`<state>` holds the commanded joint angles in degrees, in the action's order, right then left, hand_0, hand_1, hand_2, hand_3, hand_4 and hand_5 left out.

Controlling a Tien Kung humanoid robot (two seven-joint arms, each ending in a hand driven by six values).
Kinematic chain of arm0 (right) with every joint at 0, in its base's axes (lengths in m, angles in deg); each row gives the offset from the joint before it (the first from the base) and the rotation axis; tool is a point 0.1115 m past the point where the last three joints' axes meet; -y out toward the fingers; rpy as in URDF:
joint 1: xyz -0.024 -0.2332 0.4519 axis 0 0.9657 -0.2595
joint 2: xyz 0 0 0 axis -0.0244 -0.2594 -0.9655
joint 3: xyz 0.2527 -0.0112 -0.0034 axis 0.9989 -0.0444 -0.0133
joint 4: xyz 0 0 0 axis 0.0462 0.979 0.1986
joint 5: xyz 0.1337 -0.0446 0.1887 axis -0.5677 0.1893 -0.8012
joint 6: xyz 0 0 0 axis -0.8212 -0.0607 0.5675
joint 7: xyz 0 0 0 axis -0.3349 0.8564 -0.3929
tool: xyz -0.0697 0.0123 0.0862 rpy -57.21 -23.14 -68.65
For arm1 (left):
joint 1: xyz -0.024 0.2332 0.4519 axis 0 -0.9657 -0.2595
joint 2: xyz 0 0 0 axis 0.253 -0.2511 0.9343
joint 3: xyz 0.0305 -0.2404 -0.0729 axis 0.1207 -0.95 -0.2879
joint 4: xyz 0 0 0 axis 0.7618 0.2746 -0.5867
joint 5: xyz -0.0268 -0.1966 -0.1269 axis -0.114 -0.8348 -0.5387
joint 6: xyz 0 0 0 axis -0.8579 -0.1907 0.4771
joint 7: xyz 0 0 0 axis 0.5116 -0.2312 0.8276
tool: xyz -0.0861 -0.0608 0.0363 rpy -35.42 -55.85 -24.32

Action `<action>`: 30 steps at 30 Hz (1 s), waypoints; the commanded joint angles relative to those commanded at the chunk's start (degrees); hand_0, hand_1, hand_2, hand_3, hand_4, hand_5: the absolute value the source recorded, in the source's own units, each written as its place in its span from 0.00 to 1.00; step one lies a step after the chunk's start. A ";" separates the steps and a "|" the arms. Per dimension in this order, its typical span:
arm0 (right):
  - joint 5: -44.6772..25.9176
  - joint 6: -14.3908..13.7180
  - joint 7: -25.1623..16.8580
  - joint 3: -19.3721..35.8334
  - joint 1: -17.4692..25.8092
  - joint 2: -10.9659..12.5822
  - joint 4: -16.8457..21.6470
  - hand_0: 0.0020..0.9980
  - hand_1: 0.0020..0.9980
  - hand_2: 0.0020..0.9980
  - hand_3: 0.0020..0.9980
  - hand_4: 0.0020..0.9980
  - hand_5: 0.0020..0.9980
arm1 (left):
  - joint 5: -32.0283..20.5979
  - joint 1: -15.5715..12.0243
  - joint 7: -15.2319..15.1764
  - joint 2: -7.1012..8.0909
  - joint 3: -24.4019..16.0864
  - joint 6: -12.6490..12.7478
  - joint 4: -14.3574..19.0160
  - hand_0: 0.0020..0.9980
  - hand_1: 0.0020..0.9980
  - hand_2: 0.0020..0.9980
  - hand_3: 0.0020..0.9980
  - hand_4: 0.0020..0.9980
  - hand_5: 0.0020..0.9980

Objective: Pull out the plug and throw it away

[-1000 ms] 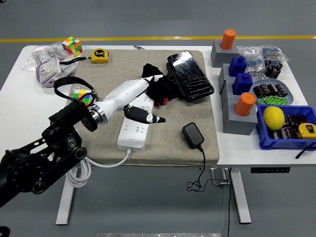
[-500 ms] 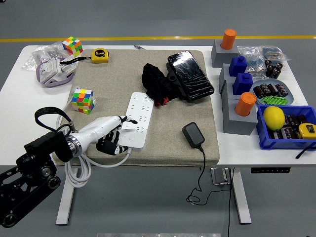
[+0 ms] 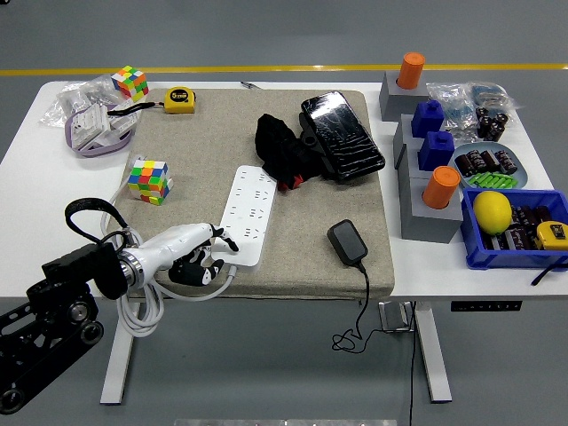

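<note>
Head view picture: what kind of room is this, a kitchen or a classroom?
Neither, most likely a robot test lab or workshop. The grey floor has a yellow line, the white table holds practice things like a power strip and Rubik's cubes, and a robot hand reaches over it.

Item count — two multicoloured puzzle cubes (image 3: pixel 130 82) (image 3: pixel 148 180), two yellow tape measures (image 3: pixel 180 98) (image 3: pixel 552 233), two orange cylinders (image 3: pixel 411 69) (image 3: pixel 440 185), two blue plastic blocks (image 3: pixel 429 117) (image 3: pixel 437 148) — one white power strip (image 3: pixel 246 213), one black plug adapter (image 3: pixel 346 241), one yellow lemon (image 3: pixel 492 211).

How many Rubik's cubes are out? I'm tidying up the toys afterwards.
2. One Rubik's cube sits at the table's far left corner; the other cube rests on the beige mat's left edge. None seem hidden.
</note>
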<state>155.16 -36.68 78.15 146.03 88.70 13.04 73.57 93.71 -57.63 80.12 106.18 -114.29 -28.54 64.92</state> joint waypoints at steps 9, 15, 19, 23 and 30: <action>-0.06 -0.09 0.04 -0.09 -0.23 0.09 0.03 0.54 0.62 0.67 0.58 0.98 0.51 | 0.10 0.83 -0.33 -0.24 0.33 0.53 -0.71 0.06 0.03 0.10 0.71 0.48 0.00; -0.11 -0.08 0.03 -0.27 -0.15 0.03 0.01 0.54 0.62 0.67 0.58 0.98 0.51 | 0.15 1.18 -0.50 -0.81 0.83 0.69 -2.28 0.05 0.03 0.11 0.71 0.48 0.00; -0.17 -0.12 -0.01 -0.35 -0.15 0.01 0.05 0.54 0.62 0.67 0.58 0.98 0.51 | -0.07 1.55 -0.82 -1.23 1.94 0.91 -3.95 0.05 0.03 0.10 0.71 0.48 0.00; -0.19 -0.11 -0.01 -0.39 -0.11 -0.02 0.05 0.54 0.62 0.67 0.58 0.98 0.51 | 0.66 1.77 -1.09 -1.96 2.37 1.21 -5.68 0.05 0.03 0.11 0.71 0.48 0.00; -0.07 -0.12 0.03 0.01 -0.12 -0.08 0.01 0.54 0.62 0.67 0.58 0.98 0.51 | 1.05 1.86 -1.16 -2.10 1.92 1.24 -5.38 0.05 0.02 0.11 0.71 0.49 0.00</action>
<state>155.09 -36.80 78.17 146.04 88.59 12.97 73.58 94.76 -55.76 78.96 104.08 -112.37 -27.30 59.54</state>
